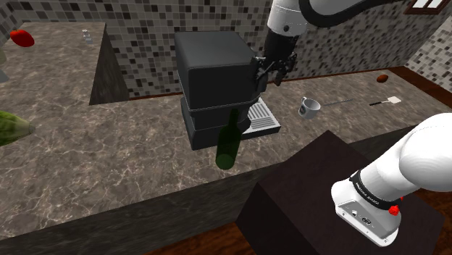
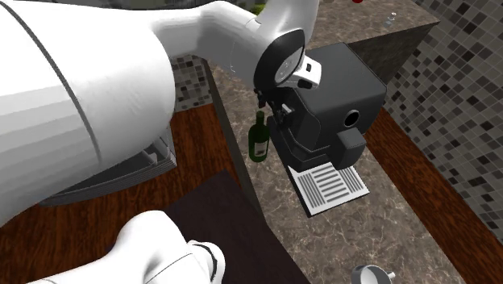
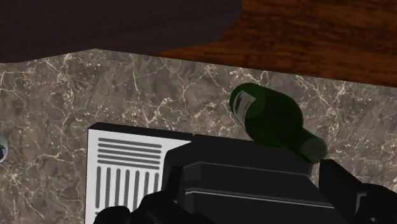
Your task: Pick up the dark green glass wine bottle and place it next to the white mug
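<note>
The dark green wine bottle stands upright on the marble counter near its front edge, just in front of a black coffee machine. From above, the bottle shows beyond the machine's top, and it stands beside the machine. The white mug sits on the counter to the shoulder view's right of the machine's grille tray. My gripper hangs above the machine's right side, higher than the bottle and apart from it. Its fingers stand apart, open, with nothing held.
The coffee machine rises behind the bottle. A spatula and a small brown object lie far right. A red object, a small glass and a green thing sit left. The dark stand is lower right.
</note>
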Action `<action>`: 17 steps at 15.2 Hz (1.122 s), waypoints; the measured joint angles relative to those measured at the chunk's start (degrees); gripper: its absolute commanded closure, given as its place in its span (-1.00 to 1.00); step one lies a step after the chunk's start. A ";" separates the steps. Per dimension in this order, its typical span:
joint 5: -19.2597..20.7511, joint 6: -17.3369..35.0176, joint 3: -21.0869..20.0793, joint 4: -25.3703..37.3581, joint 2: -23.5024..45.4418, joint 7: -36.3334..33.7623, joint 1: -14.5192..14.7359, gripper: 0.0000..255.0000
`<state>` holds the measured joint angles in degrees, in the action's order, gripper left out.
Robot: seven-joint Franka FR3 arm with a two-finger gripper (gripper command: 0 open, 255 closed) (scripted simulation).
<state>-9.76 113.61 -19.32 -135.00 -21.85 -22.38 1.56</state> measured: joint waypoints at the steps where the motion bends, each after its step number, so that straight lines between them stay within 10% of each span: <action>1: 0.26 0.57 -1.07 1.07 1.77 -1.55 0.10 -1.00; 17: 7.80 15.08 -7.75 4.47 22.16 -14.90 0.80 -1.00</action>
<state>-1.96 128.69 -27.08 -130.52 0.31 -37.28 2.36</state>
